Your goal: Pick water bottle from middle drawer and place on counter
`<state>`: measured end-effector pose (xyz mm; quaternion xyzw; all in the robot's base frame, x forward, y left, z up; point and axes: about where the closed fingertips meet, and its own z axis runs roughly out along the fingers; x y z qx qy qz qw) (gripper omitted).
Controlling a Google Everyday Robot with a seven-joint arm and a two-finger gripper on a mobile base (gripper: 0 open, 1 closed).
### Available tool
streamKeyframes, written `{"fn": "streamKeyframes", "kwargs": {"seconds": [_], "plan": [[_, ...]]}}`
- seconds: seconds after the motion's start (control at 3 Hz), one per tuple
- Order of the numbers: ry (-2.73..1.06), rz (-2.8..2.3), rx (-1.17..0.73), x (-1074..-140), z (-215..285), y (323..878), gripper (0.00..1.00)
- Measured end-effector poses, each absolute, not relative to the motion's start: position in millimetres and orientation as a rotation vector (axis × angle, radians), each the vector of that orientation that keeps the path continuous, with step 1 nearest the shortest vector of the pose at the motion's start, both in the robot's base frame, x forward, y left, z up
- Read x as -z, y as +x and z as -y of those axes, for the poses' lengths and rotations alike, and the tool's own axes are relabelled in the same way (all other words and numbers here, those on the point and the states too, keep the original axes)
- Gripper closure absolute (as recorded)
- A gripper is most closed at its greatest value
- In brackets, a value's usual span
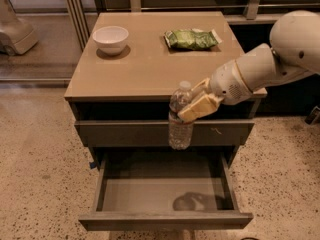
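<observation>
The water bottle [179, 121] is clear and ribbed with a white cap. It hangs upright in the air in front of the cabinet, its cap about level with the front edge of the counter [145, 64]. My gripper [196, 105] reaches in from the right and is shut on the bottle's upper part with tan fingers [200, 106]. Below, the middle drawer [162, 216] is pulled out, and its grey floor shows only a shadow.
A white bowl [110, 38] stands at the counter's back left. A green snack bag [191, 38] lies at the back right. A closed drawer front with pale scratches [125, 133] sits just behind the bottle. The floor is speckled; a metal frame stands at the left.
</observation>
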<state>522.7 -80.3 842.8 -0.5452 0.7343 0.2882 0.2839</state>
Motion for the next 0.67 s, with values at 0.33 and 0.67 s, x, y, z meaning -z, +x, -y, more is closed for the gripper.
{"fn": "streamKeyframes", "kwargs": {"seconds": [0.33,0.67], "plan": [[-1.444,-1.927,-0.737,-876.4,85.3,535.8,1.0],[-1.433,-1.926,-0.741,-875.6,85.5,538.0,1.0]]}}
